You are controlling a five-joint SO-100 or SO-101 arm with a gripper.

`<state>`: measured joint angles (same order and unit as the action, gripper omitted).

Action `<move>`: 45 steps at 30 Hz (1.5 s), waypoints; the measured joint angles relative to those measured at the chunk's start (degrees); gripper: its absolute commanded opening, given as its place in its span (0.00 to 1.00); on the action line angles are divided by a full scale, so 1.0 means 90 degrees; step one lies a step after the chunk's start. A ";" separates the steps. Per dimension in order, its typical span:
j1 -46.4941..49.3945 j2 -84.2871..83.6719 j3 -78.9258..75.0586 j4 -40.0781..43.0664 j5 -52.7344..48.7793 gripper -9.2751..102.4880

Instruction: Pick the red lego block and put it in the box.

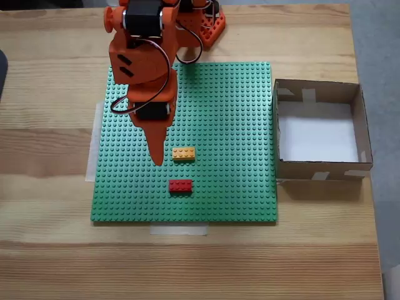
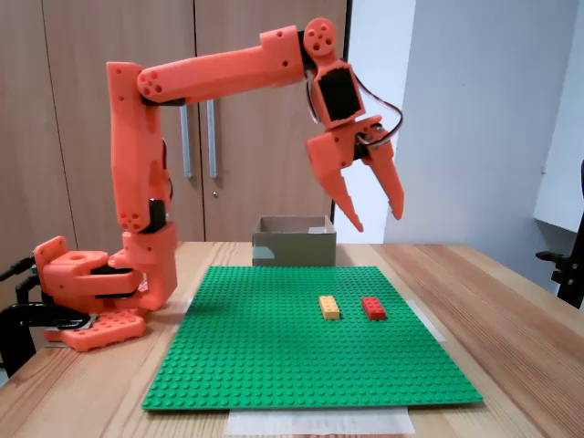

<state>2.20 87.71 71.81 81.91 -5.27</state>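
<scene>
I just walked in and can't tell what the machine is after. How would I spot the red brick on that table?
Find the big green studded baseplate in the middle of the wooden table. In the overhead fixed view, two small bricks lie on its lower half; the red brick is the one nearer the plate's bottom edge. Its neighbour just above is a yellow brick of the same size.
</scene>
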 measured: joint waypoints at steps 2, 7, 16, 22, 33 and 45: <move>0.0020 -0.0137 -0.0225 0.0059 -0.0098 0.26; 0.0039 -0.0273 -0.0371 0.0068 -0.0576 0.25; -0.0088 -0.0557 -0.0391 0.0098 -0.0391 0.23; -0.0195 -0.0869 -0.0400 0.0225 0.0195 0.23; -0.0166 -0.1133 -0.0391 0.0225 0.0713 0.23; -0.0029 -0.1133 0.0039 -0.0254 0.0479 0.23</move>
<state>1.93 77.52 72.16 79.63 -0.97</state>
